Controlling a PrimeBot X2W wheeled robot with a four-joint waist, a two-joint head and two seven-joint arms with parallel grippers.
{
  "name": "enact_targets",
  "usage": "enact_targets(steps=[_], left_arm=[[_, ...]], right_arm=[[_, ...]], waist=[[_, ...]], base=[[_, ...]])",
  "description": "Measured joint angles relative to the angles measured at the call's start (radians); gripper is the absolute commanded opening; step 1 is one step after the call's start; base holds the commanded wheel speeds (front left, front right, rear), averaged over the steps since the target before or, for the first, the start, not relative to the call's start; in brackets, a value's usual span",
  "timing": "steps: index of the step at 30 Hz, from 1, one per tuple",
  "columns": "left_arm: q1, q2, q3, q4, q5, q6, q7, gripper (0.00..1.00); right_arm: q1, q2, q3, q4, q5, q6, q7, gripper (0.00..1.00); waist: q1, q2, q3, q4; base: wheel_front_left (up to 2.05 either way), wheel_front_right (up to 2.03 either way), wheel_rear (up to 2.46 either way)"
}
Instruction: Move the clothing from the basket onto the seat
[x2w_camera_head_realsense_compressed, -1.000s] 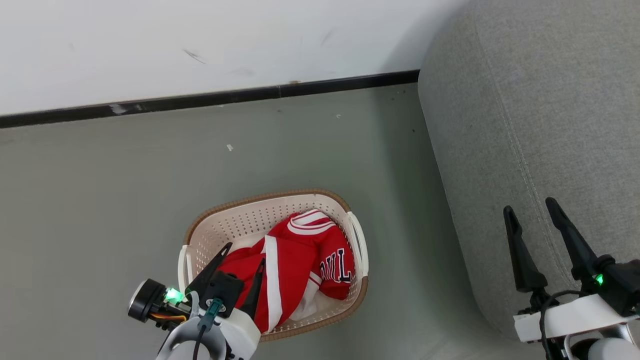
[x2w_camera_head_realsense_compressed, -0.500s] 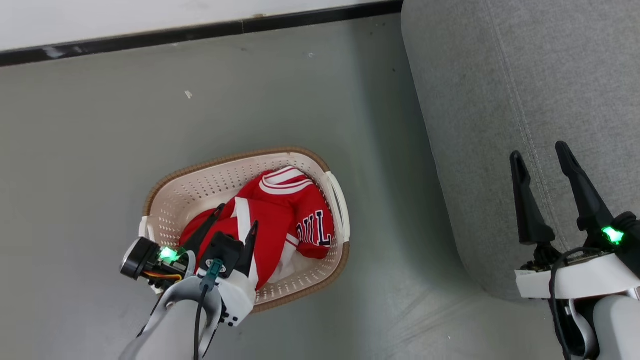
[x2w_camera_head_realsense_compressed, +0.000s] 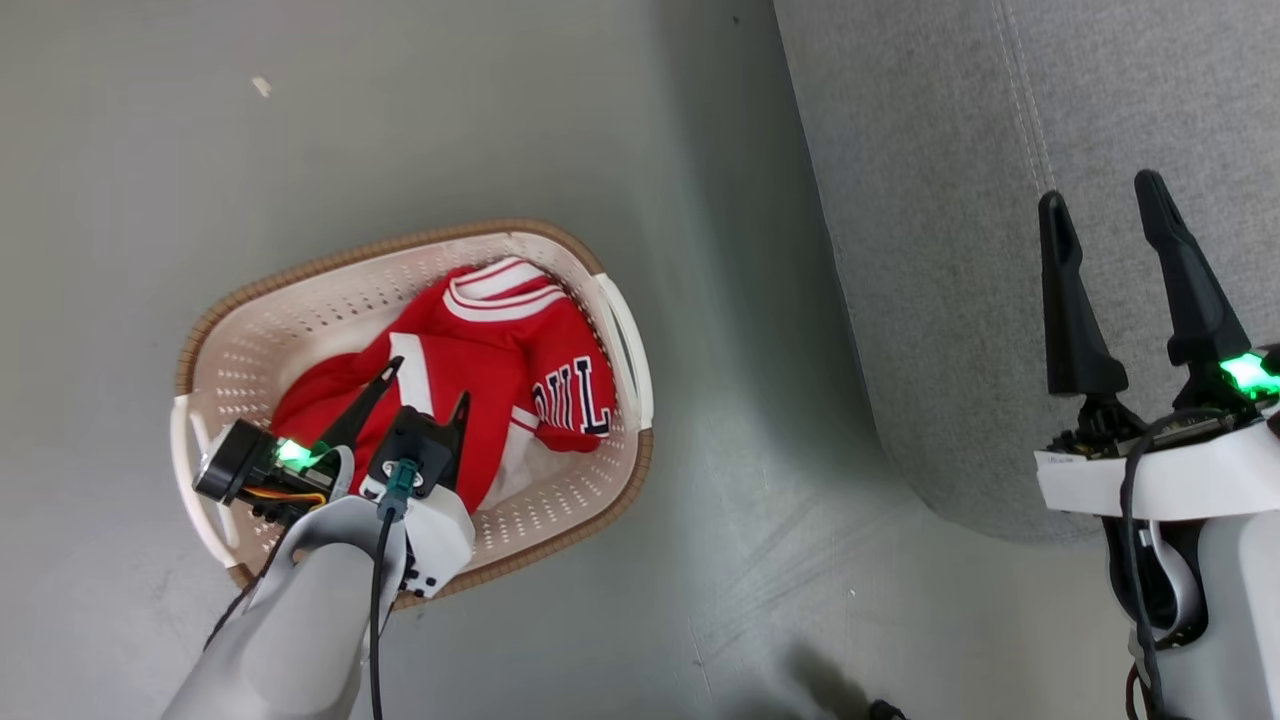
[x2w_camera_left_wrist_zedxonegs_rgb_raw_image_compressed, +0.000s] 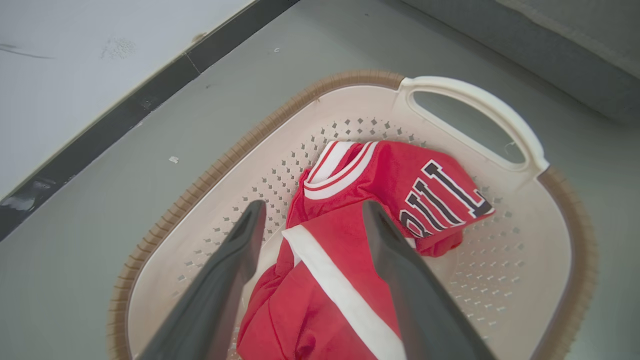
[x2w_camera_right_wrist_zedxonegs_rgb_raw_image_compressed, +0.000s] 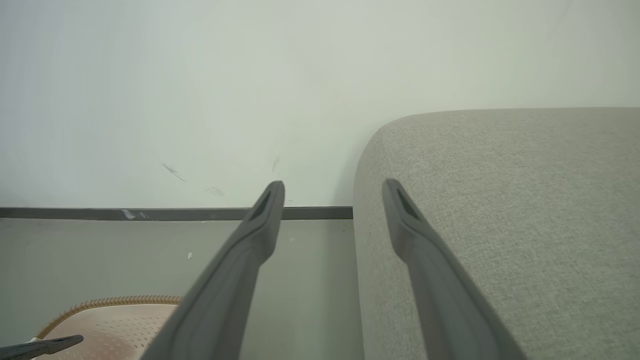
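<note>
**Status of task: not yet started.**

1. The clothing, a heap of red sports fabric with white stripe trim, lies inside the oval cream plastic laundry basket with perforated sides and a brown rim. The basket stands on the grey floor, near the large grey fabric-upholstered seat but apart from it.
2. At least 2 layers are visible. A jersey with dark navy, white-edged letters lies toward the seat side of the basket, and a red piece with a broad white stripe lies partly over it.
3. The left gripper is inside the basket outline and points down at the heap. Its 2 dark fingers are spread wide on either side of the white stripe and hold nothing. Whether the tips touch the fabric cannot be told.
4. The right gripper is over the edge of the seat. It is fully open and empty.
5. No garment lies on the part of the seat in view.

**Remaining work, as judged:** close the left gripper on the striped top layer, lift it clear of the rim, carry it across to the seat and release. Then repeat for the lettered jersey. Loose fabric may drag the second garment up with the first.
</note>
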Motion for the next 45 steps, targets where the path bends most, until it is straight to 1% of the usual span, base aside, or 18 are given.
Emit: enact_targets(steps=[3,13,22,30,34,39,43,45], left_arm=[[-0.016,0.006,0.003,0.019,0.006,0.008,0.004,1.0],[-0.065,0.037,0.018,0.086,0.007,0.01,0.027,1.0],[-0.107,0.066,0.047,0.152,0.007,0.03,0.055,1.0],[-0.115,0.072,0.076,0.202,0.002,0.061,0.076,1.0],[-0.132,0.072,0.088,0.22,-0.007,0.062,0.078,1.0],[-0.146,0.067,0.104,0.252,-0.023,0.078,0.086,1.0],[-0.15,0.057,0.105,0.272,-0.041,0.073,0.094,1.0],[-0.154,0.045,0.104,0.276,-0.052,0.048,0.093,1.0]], right_arm=[[-0.022,0.001,0.006,0.001,0.005,0.0,0.0,1.0],[-0.101,0.003,0.02,0.008,0.028,0.0,0.0,1.0],[-0.147,0.006,0.036,0.018,0.038,0.0,0.0,1.0],[-0.177,0.007,0.036,0.031,0.038,0.0,0.0,1.0],[-0.192,0.008,0.038,0.033,0.038,0.0,0.0,1.0],[-0.193,0.008,0.048,0.035,0.038,0.0,0.0,1.0],[-0.193,0.008,0.047,0.036,0.038,0.0,0.0,1.0],[-0.193,0.008,0.045,0.038,0.038,0.0,0.0,1.0]], waist=[[0.0,0.0,0.03,-0.015],[0.0,0.0,0.114,-0.063],[-0.0001,0.0,0.171,-0.096],[-0.0001,0.0,0.206,-0.114],[0.0,0.0,0.218,-0.116],[0.0,0.0,0.228,-0.115],[-0.0001,0.0,0.234,-0.116],[-0.0001,0.0,0.238,-0.116]], base=[[0.0,0.0,0.0],[0.0,0.0,0.0],[0.0,0.0,0.0],[0.0,0.0,0.0],[0.0,0.0,0.0],[0.0,0.0,0.0],[0.0,0.0,0.0],[0.0,0.0,0.0]])
